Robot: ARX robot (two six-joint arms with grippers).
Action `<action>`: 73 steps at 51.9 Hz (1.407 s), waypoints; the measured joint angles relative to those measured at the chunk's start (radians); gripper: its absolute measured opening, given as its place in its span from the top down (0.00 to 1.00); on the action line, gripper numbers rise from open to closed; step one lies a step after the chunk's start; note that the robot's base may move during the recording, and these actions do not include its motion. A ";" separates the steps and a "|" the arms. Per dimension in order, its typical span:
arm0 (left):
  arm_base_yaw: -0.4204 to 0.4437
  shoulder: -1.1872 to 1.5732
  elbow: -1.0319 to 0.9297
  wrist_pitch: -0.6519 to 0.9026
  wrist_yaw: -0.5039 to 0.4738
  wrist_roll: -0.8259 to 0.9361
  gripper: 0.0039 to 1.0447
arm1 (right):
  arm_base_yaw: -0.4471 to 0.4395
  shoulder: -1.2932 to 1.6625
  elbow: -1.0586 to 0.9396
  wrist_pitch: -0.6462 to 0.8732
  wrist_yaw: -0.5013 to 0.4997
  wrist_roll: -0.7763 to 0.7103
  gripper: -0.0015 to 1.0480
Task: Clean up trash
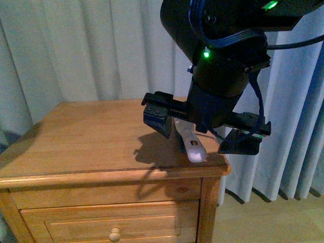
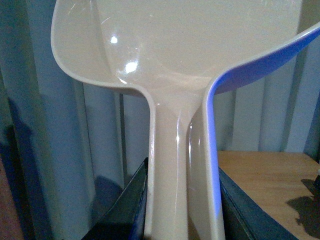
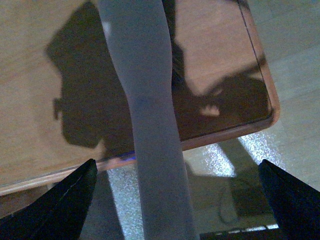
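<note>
Brush handle [image 1: 195, 148] at nightstand [image 1: 91, 142] front right corner, beneath right end effector [image 1: 201, 135], curtain [image 1: 76, 45] behind

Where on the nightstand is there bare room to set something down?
The nightstand top is bare across its left and middle, back edge to front. The right front corner is crowded: the right hand hangs open over the brush handle.

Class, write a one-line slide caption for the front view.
Right gripper, jaws wide open either side of the pale brush handle, above the front corner of the wooden nightstand.
</note>
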 joint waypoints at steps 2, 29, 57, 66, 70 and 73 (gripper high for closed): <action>0.000 0.000 0.000 0.000 0.000 0.000 0.73 | 0.000 0.006 0.000 -0.002 -0.005 0.005 0.07; 0.000 0.000 0.000 0.000 0.000 0.000 0.73 | -0.002 0.044 0.005 0.013 -0.011 0.013 0.81; 0.000 0.000 0.000 0.000 0.000 0.000 0.74 | -0.004 -0.798 -0.723 0.694 0.148 -0.669 0.82; 0.000 0.000 0.000 0.000 0.000 0.000 0.74 | -0.010 -1.089 -0.921 0.694 0.163 -0.802 0.82; 0.000 0.000 0.000 0.000 0.000 0.000 0.74 | -0.014 -1.192 -0.969 0.698 0.190 -0.841 0.82; 0.000 0.000 0.000 0.000 0.000 0.000 0.74 | -0.022 -1.256 -0.988 0.693 0.194 -0.851 0.82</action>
